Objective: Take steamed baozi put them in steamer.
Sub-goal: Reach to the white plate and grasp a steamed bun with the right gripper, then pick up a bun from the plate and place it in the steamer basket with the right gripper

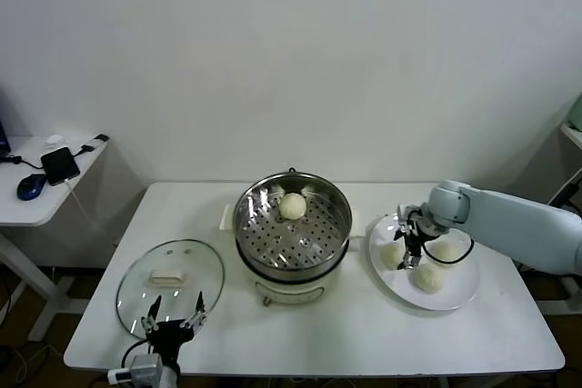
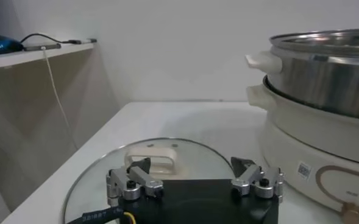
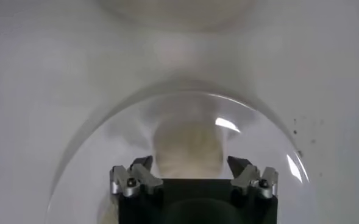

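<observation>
1. The big round shiny steel steamer [image 1: 293, 233], with its perforated tray and white base, stands mid-table; one small cream-white bun [image 1: 292, 205] already lies on the tray toward the far side.
2. Three more cream-white buns sit on the flat white plate [image 1: 455, 299] to the robot's right of the pot: one on the plate's left part [image 1: 391, 255], one at the near side [image 1: 427, 278], one farther back on the right [image 1: 445, 249].
3. The right gripper [image 1: 411, 253] hangs low over that plate, pointing down among the buns. In the right wrist view a bun [image 3: 188, 149] lies straight ahead between its fingers [image 3: 132, 178], which stand either side without visibly pressing it, so I judge it partly open, not yet gripping.
4. The bun is round, with no long axis to line up with; the right arm is plainly the nearer.
5. The left gripper [image 1: 173, 317] waits wide open near the table's front edge, over the round glass lid [image 1: 170, 275] with its white handle.
</observation>
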{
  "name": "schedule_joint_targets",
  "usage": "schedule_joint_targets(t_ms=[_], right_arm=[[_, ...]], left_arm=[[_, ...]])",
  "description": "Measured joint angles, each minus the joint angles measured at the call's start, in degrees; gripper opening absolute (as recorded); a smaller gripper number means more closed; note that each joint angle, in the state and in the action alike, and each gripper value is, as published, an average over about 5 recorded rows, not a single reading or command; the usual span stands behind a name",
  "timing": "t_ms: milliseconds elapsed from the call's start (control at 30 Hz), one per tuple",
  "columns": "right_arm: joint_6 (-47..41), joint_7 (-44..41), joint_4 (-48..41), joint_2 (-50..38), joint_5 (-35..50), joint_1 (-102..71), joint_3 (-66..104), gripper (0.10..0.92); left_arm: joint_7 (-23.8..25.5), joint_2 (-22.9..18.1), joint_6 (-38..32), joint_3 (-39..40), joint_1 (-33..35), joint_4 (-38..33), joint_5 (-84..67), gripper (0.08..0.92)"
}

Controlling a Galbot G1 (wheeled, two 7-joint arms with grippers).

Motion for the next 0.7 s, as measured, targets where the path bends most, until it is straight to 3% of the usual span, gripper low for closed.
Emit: schedule_joint_targets(t_ms=[100, 367, 700], right_arm=[[0.06, -0.55, 0.12, -0.10, 0.01, 0.09, 0.25, 0.640], [1.86, -4.41, 1.15, -0.14, 3.16, 9.04, -5.12, 0.628], [2.61, -9.69, 3.22, 5.78, 16.28, 32.36, -16.22, 0.628]], left_arm=[[0.00, -0.03, 0.10, 0.04, 0.15, -0.35, 0.08, 0.823], [0.08, -0.15, 0.55, 0.09, 0.59, -1.39, 0.13, 0.823], [0.38, 0.01, 1.23, 0.49, 0.51, -2.65, 0.04, 0.823]])
